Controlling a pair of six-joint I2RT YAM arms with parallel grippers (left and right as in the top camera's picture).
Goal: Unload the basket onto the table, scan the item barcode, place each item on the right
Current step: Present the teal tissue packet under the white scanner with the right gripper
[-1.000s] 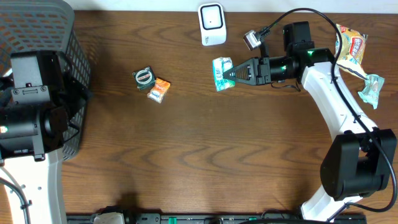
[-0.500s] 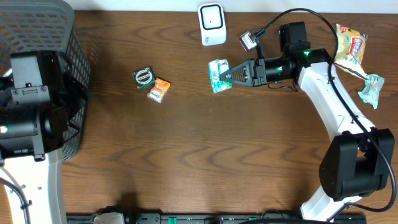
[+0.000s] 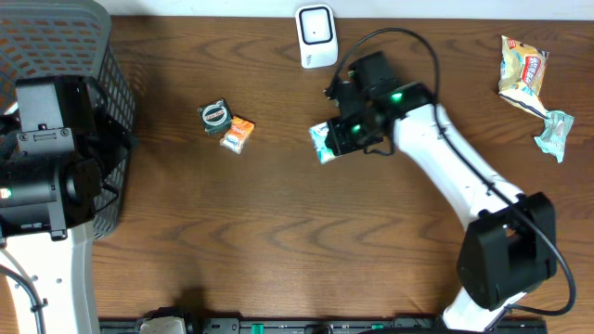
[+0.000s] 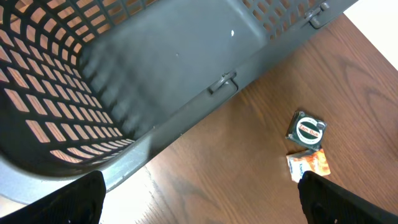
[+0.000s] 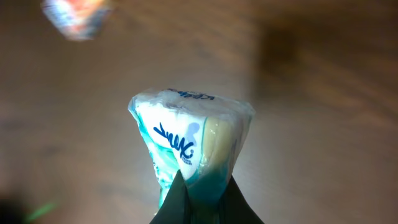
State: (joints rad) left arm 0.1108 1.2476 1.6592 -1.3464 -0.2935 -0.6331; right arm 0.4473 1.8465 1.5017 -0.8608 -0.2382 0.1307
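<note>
Near the white scanner (image 3: 316, 35), your right gripper (image 3: 336, 137) is clamped on the teal packet (image 3: 321, 142), apparently mid-presentation; next you likely need to face its barcode toward the scanner.

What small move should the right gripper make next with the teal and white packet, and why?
Probably carry the teal and white plastic packet toward the white scanner: the right gripper is shut on it, yet it is apart from the scanner.
</note>
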